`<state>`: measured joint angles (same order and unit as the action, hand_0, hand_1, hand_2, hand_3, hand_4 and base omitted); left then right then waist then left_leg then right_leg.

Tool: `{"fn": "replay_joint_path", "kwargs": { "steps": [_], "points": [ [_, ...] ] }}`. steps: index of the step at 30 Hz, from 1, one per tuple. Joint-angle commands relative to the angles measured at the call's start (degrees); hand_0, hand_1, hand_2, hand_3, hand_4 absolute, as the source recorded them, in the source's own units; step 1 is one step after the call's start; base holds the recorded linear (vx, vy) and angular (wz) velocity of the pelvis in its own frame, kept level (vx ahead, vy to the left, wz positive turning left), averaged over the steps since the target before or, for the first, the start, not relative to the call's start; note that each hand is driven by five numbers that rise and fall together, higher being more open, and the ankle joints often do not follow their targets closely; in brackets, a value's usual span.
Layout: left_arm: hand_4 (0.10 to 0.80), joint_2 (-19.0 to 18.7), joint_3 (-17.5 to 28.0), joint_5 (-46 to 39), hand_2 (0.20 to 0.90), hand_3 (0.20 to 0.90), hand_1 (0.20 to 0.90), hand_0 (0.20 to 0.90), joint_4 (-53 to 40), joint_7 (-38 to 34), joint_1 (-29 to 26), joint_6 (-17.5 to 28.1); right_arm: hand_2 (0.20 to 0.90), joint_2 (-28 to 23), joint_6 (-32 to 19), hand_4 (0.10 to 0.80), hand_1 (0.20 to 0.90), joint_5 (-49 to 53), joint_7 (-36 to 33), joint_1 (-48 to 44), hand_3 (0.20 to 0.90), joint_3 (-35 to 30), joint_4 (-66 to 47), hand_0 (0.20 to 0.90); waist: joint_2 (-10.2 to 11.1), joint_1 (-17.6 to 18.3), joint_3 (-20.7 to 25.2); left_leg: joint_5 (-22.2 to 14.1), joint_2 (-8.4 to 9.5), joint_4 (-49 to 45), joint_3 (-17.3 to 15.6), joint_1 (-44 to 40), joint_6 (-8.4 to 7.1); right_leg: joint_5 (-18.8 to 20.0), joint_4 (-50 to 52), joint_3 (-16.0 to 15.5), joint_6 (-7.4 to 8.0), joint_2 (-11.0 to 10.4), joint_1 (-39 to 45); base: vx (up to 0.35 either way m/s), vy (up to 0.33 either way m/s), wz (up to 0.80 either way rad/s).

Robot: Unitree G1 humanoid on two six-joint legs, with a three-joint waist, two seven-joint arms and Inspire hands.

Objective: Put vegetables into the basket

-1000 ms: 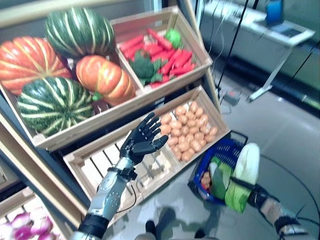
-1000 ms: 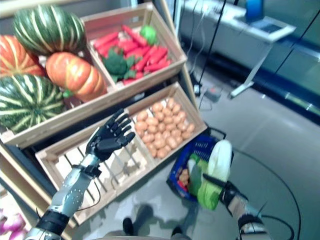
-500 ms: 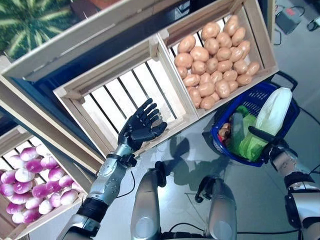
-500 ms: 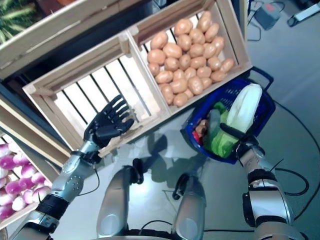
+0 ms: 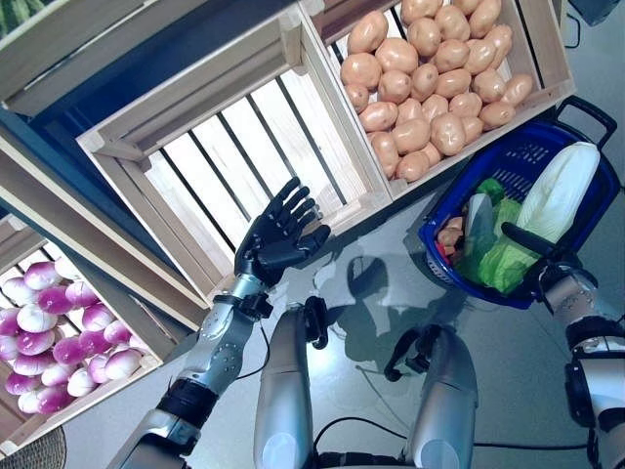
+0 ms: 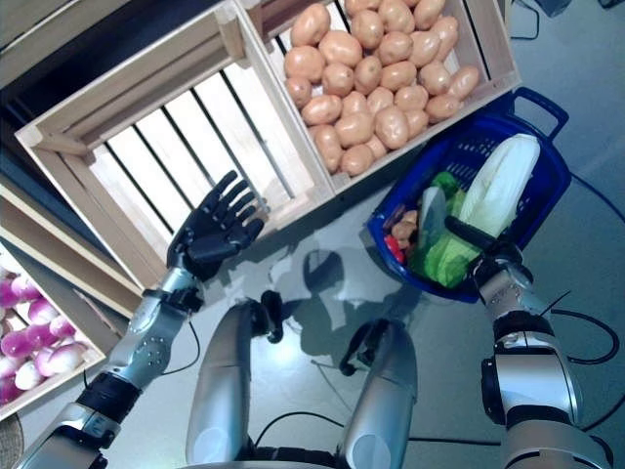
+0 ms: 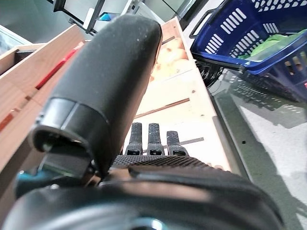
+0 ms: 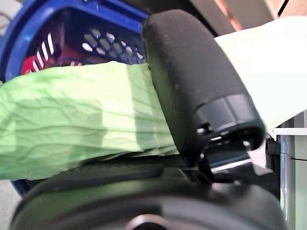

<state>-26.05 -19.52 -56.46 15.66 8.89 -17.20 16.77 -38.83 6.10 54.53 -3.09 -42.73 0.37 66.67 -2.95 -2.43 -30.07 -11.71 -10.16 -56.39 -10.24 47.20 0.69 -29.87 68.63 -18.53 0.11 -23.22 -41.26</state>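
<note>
Overhead, a grey glossy floor [image 5: 371,293] runs under tilted wooden crates. At 9 o'clock a crate of purple-white turnips [image 5: 49,332] is cut off by the edge. Near centre the left robot hand [image 5: 278,234] hangs with fingers spread apart, holding nothing, just in front of the empty slatted crate [image 5: 225,161]. At 1 o'clock sits the potato crate [image 5: 435,73], its far end out of view. At 3 o'clock the blue basket [image 5: 586,127] rests on the floor, just beside that crate; the right robot hand [image 5: 547,259] is clamped on a pale green cabbage [image 5: 557,200] held over the basket. Items beneath the cabbage are hard to identify.
</note>
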Motion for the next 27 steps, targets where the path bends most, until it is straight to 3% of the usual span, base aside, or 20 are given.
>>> {"fn": "replay_joint_path", "kwargs": {
  "steps": [1,16,27],
  "points": [
    [0.800,-1.0,1.6,-1.0,0.900,0.900,0.900,0.900,-6.8,2.5,-3.2,7.2,0.900,-7.0,-7.1,0.800,0.900,2.6,-1.5,-4.1,0.900,-1.5,-0.9,0.900,-0.4,-0.3,0.9,-16.5,0.04,-6.1,-0.2,-8.3,0.78,3.4,-3.2,0.2,-1.63,1.9,2.2,0.010,-0.020,-0.04],
    [0.800,-2.1,2.1,-2.9,0.900,0.900,0.900,0.900,-5.8,5.5,-3.1,8.4,0.900,-7.4,-7.2,0.800,0.900,2.0,1.8,-2.9,0.900,-1.6,-0.2,0.900,0.7,-0.7,2.8,-13.8,-0.30,3.1,-1.3,-15.1,0.51,5.8,-10.2,-0.5,-0.65,4.0,7.9,-0.017,0.015,-0.01],
    [0.800,-2.2,3.4,-2.6,0.900,0.900,0.900,0.900,-3.8,8.8,-2.0,5.8,0.900,-1.9,-6.7,0.800,0.900,3.2,4.5,3.9,0.900,-3.3,-2.0,0.900,2.7,-1.4,8.4,-8.9,0.38,18.0,-3.5,-28.4,0.31,10.5,-24.4,-2.4,-0.14,6.6,20.3,0.018,0.062,-0.04]
  ]
}}
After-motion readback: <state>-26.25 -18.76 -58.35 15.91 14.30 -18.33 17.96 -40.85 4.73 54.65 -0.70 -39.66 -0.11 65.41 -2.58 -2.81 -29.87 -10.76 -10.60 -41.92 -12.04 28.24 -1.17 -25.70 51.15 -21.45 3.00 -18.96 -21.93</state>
